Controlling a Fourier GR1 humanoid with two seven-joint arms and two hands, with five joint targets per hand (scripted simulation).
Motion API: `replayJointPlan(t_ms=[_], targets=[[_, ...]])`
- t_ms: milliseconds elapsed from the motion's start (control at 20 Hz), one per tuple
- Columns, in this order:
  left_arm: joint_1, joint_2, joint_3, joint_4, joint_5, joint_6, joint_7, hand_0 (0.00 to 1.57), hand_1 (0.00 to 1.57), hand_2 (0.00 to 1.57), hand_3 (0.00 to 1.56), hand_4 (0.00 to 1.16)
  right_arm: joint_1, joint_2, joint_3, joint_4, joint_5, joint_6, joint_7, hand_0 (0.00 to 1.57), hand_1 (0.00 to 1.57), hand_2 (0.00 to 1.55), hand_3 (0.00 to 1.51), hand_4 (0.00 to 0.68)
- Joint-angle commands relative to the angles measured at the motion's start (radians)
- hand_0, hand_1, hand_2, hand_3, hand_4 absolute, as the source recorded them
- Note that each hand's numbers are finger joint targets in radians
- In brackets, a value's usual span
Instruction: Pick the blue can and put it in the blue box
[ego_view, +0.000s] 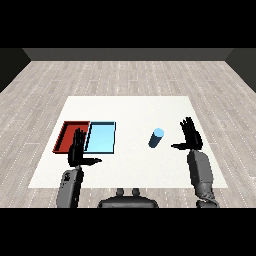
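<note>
Can (156, 138) upright on table (130, 110), right of blue tray (101, 137), untouched. Right hand (190, 136) beside it, fingers straight, thumb out, empty. Left hand (78, 150) likewise, idle. Advice: slide right hand leftward, curl round can's middle before lifting.

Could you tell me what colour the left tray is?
Red tray, seen in the head view.

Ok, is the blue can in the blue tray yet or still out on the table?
Out. The blue can stands on the white table, apart from the light blue tray, with neither robot hand holding it.
</note>
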Motion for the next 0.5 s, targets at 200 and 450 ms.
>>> replayJointPlan(t_ms=[200,450], targets=[[-0.040,0.008,0.019,-0.055,0.035,0.015,0.082,0.00,0.00,0.00,0.00,0.00,-0.015,0.007,0.001,0.078,-0.021,0.017,0.015,0.00,0.00,0.00,0.00,0.000],[-0.002,0.013,0.025,0.031,0.032,-0.037,-0.034,0.00,0.00,0.00,0.00,0.00,-0.045,0.013,0.007,0.150,-0.007,-0.001,-0.006,0.00,0.00,0.00,0.00,0.000]])
